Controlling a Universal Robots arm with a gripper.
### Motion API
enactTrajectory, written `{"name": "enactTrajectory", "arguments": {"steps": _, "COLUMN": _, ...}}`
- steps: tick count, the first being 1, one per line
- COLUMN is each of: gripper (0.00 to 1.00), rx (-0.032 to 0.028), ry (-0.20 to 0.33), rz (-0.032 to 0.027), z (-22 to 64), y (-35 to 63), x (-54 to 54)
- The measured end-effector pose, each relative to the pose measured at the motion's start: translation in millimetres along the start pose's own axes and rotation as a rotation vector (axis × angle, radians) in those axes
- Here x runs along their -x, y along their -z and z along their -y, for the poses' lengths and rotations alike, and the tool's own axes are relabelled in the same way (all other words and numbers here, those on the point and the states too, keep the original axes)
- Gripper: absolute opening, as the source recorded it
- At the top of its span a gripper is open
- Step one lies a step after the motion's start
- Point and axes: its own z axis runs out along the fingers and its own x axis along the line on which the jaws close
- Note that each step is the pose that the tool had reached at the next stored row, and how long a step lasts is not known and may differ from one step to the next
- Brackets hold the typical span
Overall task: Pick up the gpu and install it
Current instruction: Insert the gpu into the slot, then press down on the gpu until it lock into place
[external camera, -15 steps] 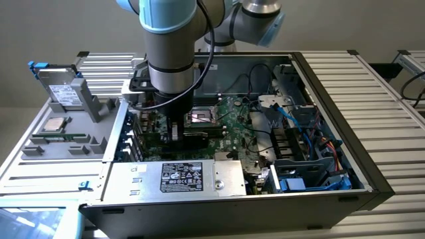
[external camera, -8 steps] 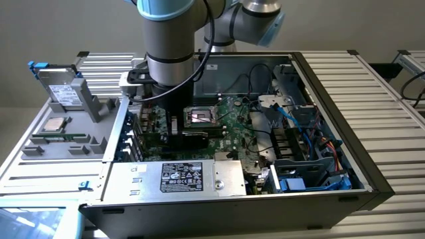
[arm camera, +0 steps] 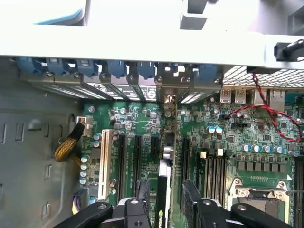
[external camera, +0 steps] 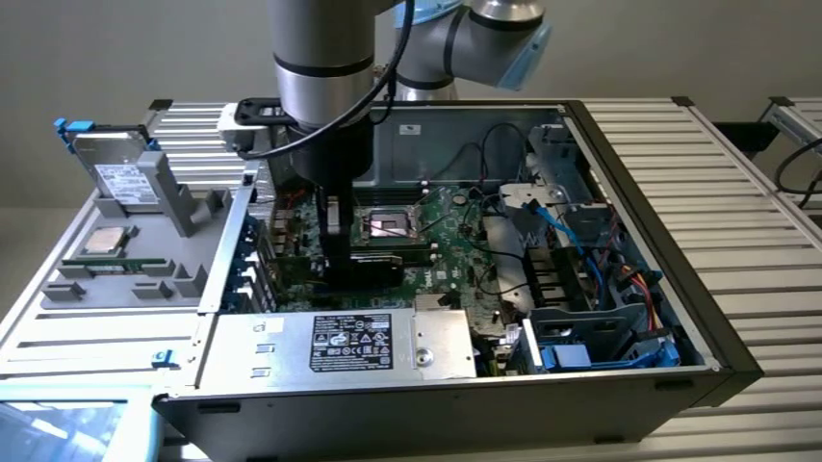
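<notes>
The tool (arm camera: pixel 165 199) straddles the gpu (arm camera: pixel 164 183) edge-on over the motherboard (arm camera: pixel 237 142), center frame, on a slatted worktop (external camera: pixel 757 192).

Matt black gpu (arm camera: pixel 167 156), black plastic tool (arm camera: pixel 161 202), glossy green motherboard (arm camera: pixel 223 142), brushed metal case (external camera: pixel 642 385)

From my seat the light is even and soft, coming from above. The open black computer case (external camera: pixel 642 318) is dim inside, with shadow beneath the hand (external camera: pixel 345 252). My wrist view blows out on the pale metal case rim (arm camera: pixel 142 42); the green motherboard (arm camera: pixel 223 142) stays readable, slightly soft.
</notes>
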Motion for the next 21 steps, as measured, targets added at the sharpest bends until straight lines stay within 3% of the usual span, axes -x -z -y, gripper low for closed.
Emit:
{"name": "enactTrajectory", "arguments": {"steps": 2, "gripper": 0.42, "rx": 0.0001, "ry": -0.001, "rz": -0.0010, "z": -0.4, "y": 7.7, "x": -0.2}}
{"name": "enactTrajectory", "arguments": {"steps": 17, "gripper": 0.42, "rx": 0.0000, "ry": 0.000, "rz": -0.0009, "z": -0.3, "y": 7.8, "x": -0.2}}
{"name": "enactTrajectory", "arguments": {"steps": 19, "gripper": 0.41, "rx": 0.0000, "ry": 0.000, "rz": -0.0009, "z": -0.4, "y": 7.8, "x": -0.2}}
{"name": "enactTrajectory", "arguments": {"steps": 21, "gripper": 0.27, "rx": 0.0000, "ry": 0.000, "rz": -0.0009, "z": -0.3, "y": 7.8, "x": -0.2}}
